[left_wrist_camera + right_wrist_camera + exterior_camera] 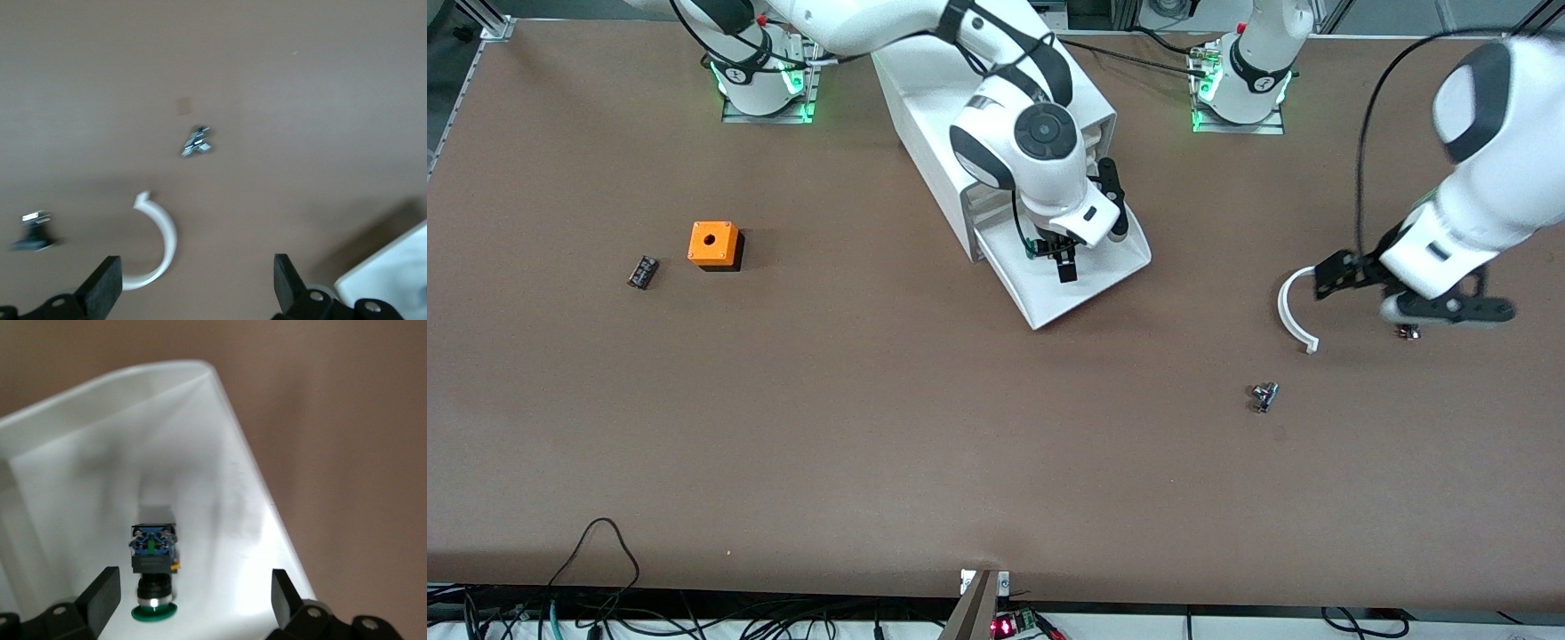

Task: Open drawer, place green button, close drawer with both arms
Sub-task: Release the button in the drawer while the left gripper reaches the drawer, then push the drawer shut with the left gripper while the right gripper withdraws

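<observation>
The white cabinet (951, 107) stands between the arm bases. Its lowest drawer (1089, 284) is pulled out toward the front camera. My right gripper (1065, 265) hangs over the open drawer with its fingers wide apart. In the right wrist view the green-capped button (153, 570) lies on its side on the drawer floor (220, 520), between the fingers of the right gripper (195, 600) and touching neither. My left gripper (1400, 298) is open and empty, high over the table toward the left arm's end. In the left wrist view it (193, 293) holds nothing.
A white curved strip (1294, 311) lies on the table beside the left gripper, also in the left wrist view (157, 243). Two small metal parts (1263, 397) (1408, 332) lie near it. An orange cube (713, 244) and a black-capped part (642, 271) sit toward the right arm's end.
</observation>
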Tool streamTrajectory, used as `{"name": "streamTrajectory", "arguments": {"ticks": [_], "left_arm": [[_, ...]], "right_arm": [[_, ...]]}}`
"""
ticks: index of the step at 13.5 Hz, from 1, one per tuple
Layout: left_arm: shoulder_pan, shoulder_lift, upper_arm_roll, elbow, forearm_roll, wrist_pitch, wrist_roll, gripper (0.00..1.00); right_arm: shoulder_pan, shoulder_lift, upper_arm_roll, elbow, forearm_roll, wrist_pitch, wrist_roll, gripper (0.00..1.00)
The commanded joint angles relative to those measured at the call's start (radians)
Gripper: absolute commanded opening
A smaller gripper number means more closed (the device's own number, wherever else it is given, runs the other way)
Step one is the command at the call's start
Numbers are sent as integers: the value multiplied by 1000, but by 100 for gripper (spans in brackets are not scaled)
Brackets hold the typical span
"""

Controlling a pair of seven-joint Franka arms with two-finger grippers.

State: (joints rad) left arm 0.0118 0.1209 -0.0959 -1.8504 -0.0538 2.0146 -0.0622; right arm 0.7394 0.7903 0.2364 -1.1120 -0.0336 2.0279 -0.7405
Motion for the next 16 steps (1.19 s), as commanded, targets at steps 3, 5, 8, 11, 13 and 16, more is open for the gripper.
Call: {"name": "streamTrajectory", "arguments": {"ticks": [3, 5, 8, 11, 13, 16], "left_arm": [[-127, 155, -5, -98, -64, 280, -193, 100], [-183, 241, -4, -96, -66, 341, -289, 100], [-263, 339, -4, -96, -72, 424, -468, 100], [-306, 368, -7, -115, -75, 437, -519, 100], [-311, 365, -34, -142, -154, 435, -519, 100], [-311, 330, -117, -188, -244, 426, -519, 100]], "right_arm": [[-112, -144, -18, -14, 23, -75, 108, 100], [-121, -190, -116, -55, -23, -87, 192, 100], [-126, -253, -242, -129, -23, -89, 443, 100], [-181, -292, -267, -134, -15, -173, 752, 100], [-221, -316, -267, -132, -23, -227, 924, 100], [-294, -382, -267, -137, -14, -394, 1047, 100]]}}
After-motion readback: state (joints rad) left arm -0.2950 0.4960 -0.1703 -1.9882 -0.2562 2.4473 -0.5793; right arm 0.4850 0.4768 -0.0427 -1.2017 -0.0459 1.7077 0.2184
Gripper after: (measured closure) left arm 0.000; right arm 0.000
